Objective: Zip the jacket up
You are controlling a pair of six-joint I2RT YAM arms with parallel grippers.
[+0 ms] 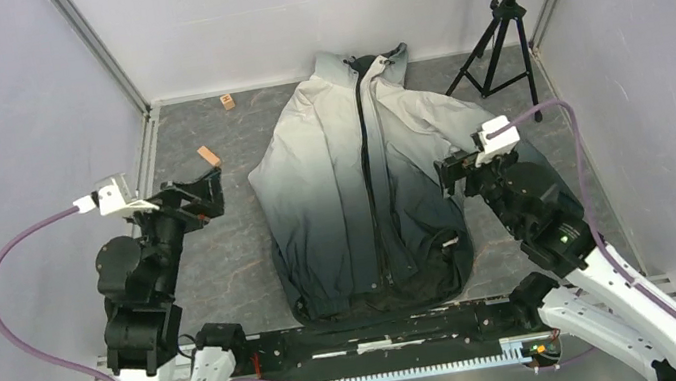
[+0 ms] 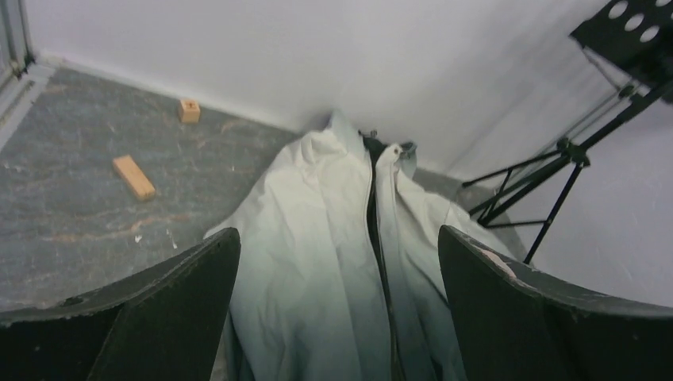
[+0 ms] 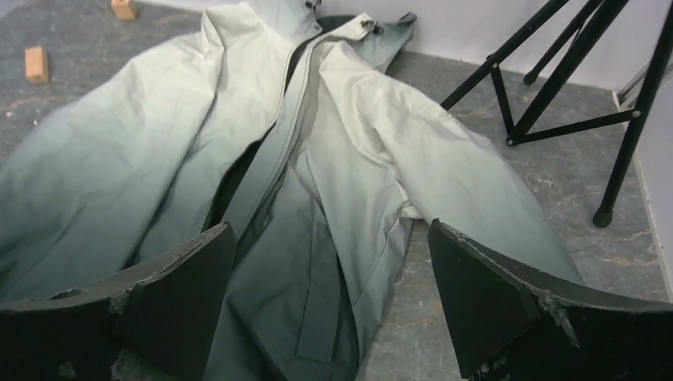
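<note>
Jacket (image 1: 355, 198) flat on grey table (image 1: 223, 258), collar toward back wall, front unzipped. Left gripper (image 1: 203, 192) left of jacket, jaws apart, holding nothing. Right gripper (image 1: 453, 173) over jacket's right sleeve, jaws apart, holding nothing. 2 wooden blocks (image 1: 208, 155) left of collar.

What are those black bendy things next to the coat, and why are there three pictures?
They are two robot arms. Each ends in a claw with two fingers. One picture looks down from above. The other two come from little cameras on the arms' wrists, so you see each claw's own dark fingers at the bottom. The left claw and the right claw are both open and hold nothing. On the grey table lies a jacket, pale at the collar and black at the bottom, with its zipper open. There are also two small wooden blocks and a black tripod.
</note>
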